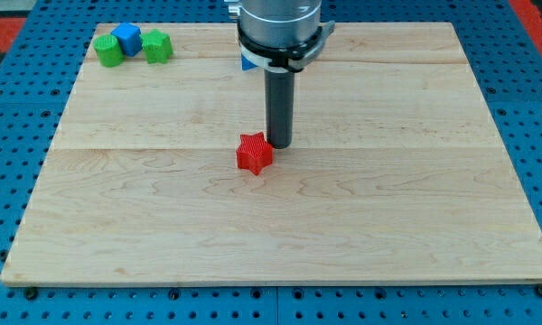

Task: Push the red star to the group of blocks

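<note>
The red star (254,153) lies near the middle of the wooden board (280,226). My tip (279,144) stands right beside it, at its upper right edge, touching or nearly touching. A group of blocks sits at the board's top left corner: a green block (109,51), a blue block (126,38) and a second green block (157,46), close together. The star is far from that group, down and to the view's right of it.
A blue and white object (247,62) peeks out behind the arm's body (280,32) at the view's top middle. A blue pegboard surface (18,135) surrounds the board.
</note>
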Robot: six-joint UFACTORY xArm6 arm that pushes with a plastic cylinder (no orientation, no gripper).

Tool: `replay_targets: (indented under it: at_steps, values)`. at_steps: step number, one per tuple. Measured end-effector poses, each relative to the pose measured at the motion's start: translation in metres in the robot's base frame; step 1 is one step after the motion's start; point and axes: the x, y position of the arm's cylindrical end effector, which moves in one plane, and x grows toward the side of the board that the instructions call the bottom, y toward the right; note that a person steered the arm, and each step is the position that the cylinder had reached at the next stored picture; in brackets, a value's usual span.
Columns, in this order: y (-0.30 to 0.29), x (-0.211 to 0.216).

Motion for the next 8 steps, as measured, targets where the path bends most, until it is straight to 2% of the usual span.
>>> replay_targets:
  at_steps: [1, 2, 3, 4, 5, 6, 7, 8]
  values:
    - [0.034, 0.056]
    - [-0.019, 0.08]
    - [-0.05, 0.009]
    - [-0.039, -0.032]
    - [-0.028, -0.032]
    - [0.015, -0.03]
    - [-0.009, -0.051]
    - [-0.072, -0.093]
